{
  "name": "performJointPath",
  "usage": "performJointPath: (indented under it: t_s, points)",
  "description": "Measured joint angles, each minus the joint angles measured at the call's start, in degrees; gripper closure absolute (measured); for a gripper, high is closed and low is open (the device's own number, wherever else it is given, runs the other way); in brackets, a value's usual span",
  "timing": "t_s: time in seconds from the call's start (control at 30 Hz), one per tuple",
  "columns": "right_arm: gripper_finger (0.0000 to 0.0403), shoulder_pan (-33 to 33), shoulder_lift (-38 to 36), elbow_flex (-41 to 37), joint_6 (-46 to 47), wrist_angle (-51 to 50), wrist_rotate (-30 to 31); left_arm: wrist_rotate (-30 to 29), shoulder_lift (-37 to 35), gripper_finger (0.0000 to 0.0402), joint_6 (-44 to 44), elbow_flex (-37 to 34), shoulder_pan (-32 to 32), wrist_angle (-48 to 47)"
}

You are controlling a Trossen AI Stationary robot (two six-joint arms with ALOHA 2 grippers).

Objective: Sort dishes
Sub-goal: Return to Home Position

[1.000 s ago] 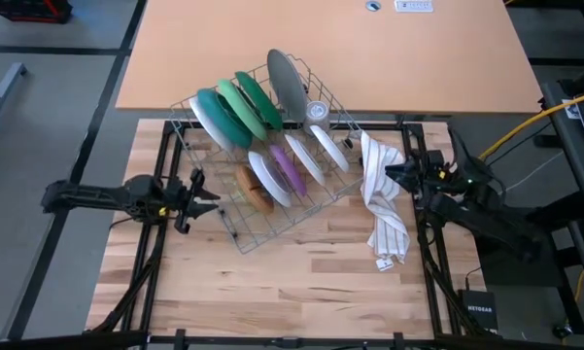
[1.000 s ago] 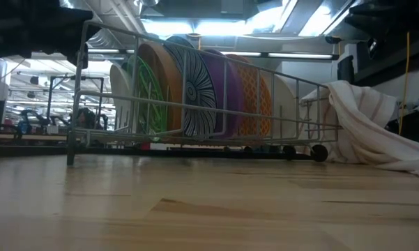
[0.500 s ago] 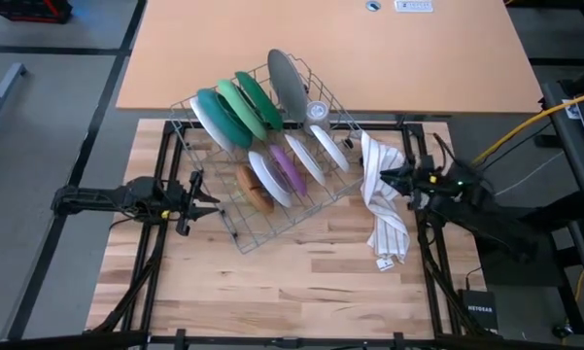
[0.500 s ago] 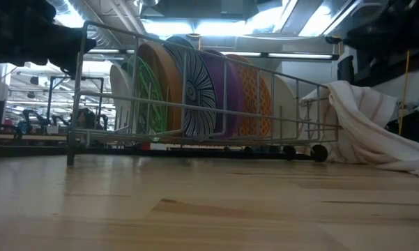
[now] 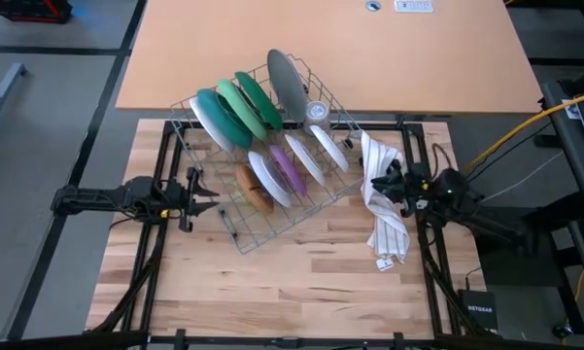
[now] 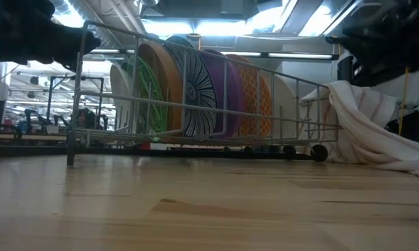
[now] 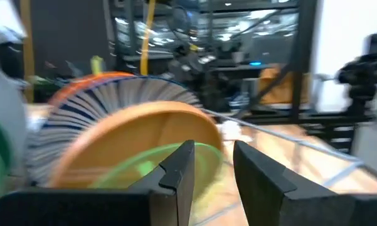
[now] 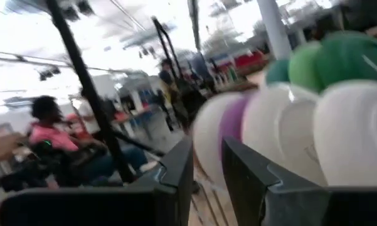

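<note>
The grey wire rack stands on the wooden table and holds the dishes on edge. In its far row are a white, a teal, a green and a grey plate. In its near row are a brown, a white and a purple dish, with more white ones beside them. My left gripper is slightly open and empty at the rack's left near corner. My right gripper is slightly open above the white striped cloth, facing the small dishes.
The cloth lies crumpled at the rack's right, one end draped toward the rack. A light brown desk lies beyond the table's far edge. Bare wood lies near the front edge. A person in pink sits in the room behind.
My right gripper has moved toward the table's left, from beside the cloth to over it, closer to the rack. My left arm has barely moved. The dishes and the cloth have stayed put.
</note>
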Motion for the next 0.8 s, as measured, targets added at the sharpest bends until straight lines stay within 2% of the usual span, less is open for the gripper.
performJointPath:
  t_s: [0.07, 0.17, 0.23, 0.3, 0.47, 0.7, 0.8]
  points:
    - [0.0316, 2.4, 0.1, -0.1, -1.4, -3.9, 4.1, -3.1, 0.0, 0.0302, 1.6, 0.0, 0.0, 0.2]
    - [0.0316, 6.2, 0.6, -0.1, -2.7, -13.0, 14.5, -7.5, 0.0, 0.0302, -0.1, 0.0, 0.0, -0.1]
    - [0.0316, 8.6, 1.2, -0.1, -2.8, -14.4, 21.7, -9.0, 0.0, 0.0302, -3.5, 0.0, 0.0, -0.3]
    - [0.0316, 10.7, 2.2, -0.1, -4.4, -14.5, 26.2, -9.4, 0.0, 0.0302, -4.2, 0.0, 0.0, -0.8]
    - [0.0316, 13.1, 3.0, -0.2, -6.6, -14.7, 27.0, -9.3, 0.0, 0.0302, -5.8, 0.0, 0.0, -2.9]
    - [0.0316, 13.4, 2.9, -0.2, 0.9, -14.7, 26.8, -9.2, 0.0, 0.0302, -7.1, 0.0, 0.0, -2.9]
    - [0.0316, 13.4, 2.9, -0.2, 0.8, -14.8, 26.8, -9.2, 0.0, 0.0302, -7.1, 0.0, 0.0, -2.9]
